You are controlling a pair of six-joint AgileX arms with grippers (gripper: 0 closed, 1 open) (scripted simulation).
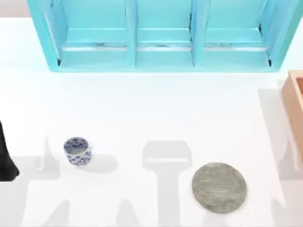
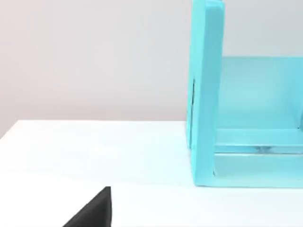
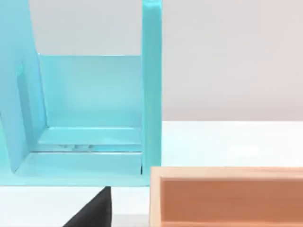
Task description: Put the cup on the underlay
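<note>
- Cup stands upright on the white worktop, toward the left side, well apart from the underlay.
- Underlay lies flat on the worktop, to the right of the cup and nearer the front edge; nothing rests on it.
- Turquoise shelf unit stands along the back, beyond the cup.
- Orange-brown wooden box sits at the right edge, behind the underlay.
- My left arm is parked at the left edge, beside the cup.
- Fingers of either arm: I cannot tell their state.
</note>
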